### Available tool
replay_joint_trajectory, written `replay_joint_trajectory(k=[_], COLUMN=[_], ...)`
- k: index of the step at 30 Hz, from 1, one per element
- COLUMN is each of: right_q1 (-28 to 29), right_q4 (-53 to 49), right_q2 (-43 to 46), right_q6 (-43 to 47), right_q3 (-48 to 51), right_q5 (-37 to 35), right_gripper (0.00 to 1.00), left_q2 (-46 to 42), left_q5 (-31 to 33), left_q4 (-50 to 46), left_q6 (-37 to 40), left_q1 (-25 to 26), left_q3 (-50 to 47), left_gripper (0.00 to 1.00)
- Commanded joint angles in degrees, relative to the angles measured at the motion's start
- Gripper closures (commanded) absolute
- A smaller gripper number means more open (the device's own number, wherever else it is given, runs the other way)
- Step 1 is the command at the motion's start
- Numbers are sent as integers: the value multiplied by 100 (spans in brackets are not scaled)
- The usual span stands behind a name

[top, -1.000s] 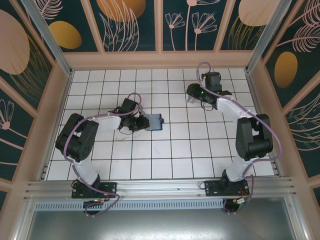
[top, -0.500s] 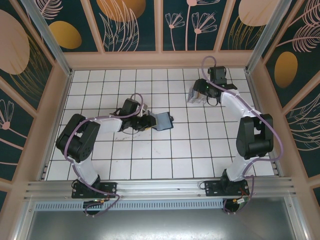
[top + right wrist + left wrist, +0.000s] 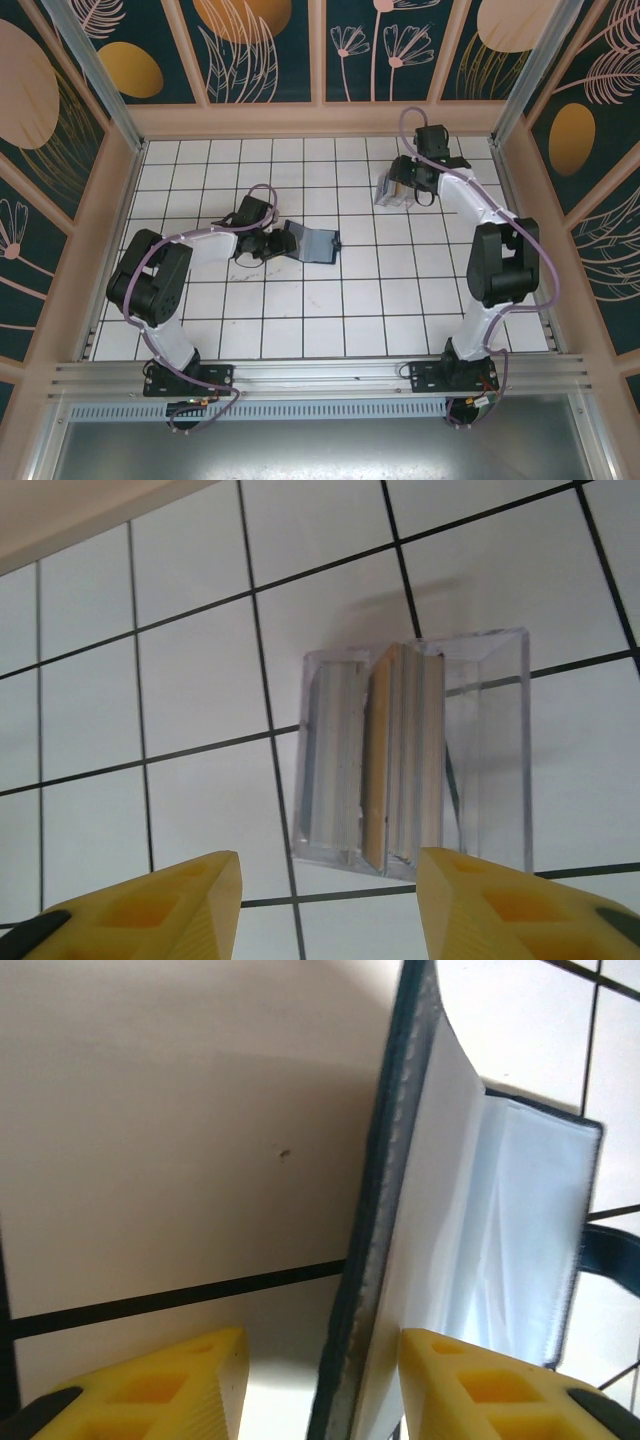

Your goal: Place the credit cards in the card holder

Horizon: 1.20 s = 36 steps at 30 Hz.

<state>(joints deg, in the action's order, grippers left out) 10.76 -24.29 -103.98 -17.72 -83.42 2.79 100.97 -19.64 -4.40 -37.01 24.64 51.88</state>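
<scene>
The card holder lies opened on the tiles at centre-left, navy outside and pale blue-grey inside. One cover stands up on edge between the fingers of my left gripper. The jaws are open: the cover rests near the right finger, with a clear gap to the left one. The credit cards stand on edge in a clear tray at the back right, showing orange, beige and grey edges. My right gripper hovers open over the tray, holding nothing.
The wooden back wall and side walls enclose the white tiled floor. The tray sits about two tiles from the back wall. Open floor lies between the card holder and the tray, and in front of both arms.
My left gripper's jaws have spread apart, and the card holder has gone from nearly closed to lying open with one cover upright. My right gripper shifted slightly back over the tray.
</scene>
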Motion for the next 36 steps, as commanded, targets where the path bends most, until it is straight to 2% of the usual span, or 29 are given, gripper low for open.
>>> replay_joint_trajectory(k=[1, 3, 7, 10, 18, 25, 28, 32, 36], right_q1=[-21, -13, -48, -56, -64, -59, 4, 65, 62], right_q4=[-757, -987, -1068, -1160, -1248, -1450, -1659, -1806, -1829], right_q2=[-306, -426, -555, -806, -1431, -1854, -1987, -2066, -2135], right_q6=[150, 171, 171, 206, 231, 364, 479, 560, 592], right_q3=[-494, -697, -875, -1136, -1623, -2008, -2194, -2276, -2258], right_q5=[-340, -504, -547, -591, -721, -823, -1443, -1786, -1659], right_gripper=[50, 50, 44, 43, 40, 44, 46, 50, 50], left_q2=[-201, -239, -321, -610, -714, -886, -937, -939, -974], left_q5=[374, 407, -70, 3, -6, 109, 142, 118, 118], left_q4=[-326, -246, 6, 215, 22, -176, -216, -249, -201], left_q6=[196, 145, -166, -195, -116, 59, 84, 107, 107], left_q1=[-30, -60, -342, -385, -502, -643, -667, -681, -696], left_q3=[78, 17, -94, -182, -67, 54, 106, 176, 164], left_gripper=[54, 51, 47, 45, 43, 42, 41, 41, 41])
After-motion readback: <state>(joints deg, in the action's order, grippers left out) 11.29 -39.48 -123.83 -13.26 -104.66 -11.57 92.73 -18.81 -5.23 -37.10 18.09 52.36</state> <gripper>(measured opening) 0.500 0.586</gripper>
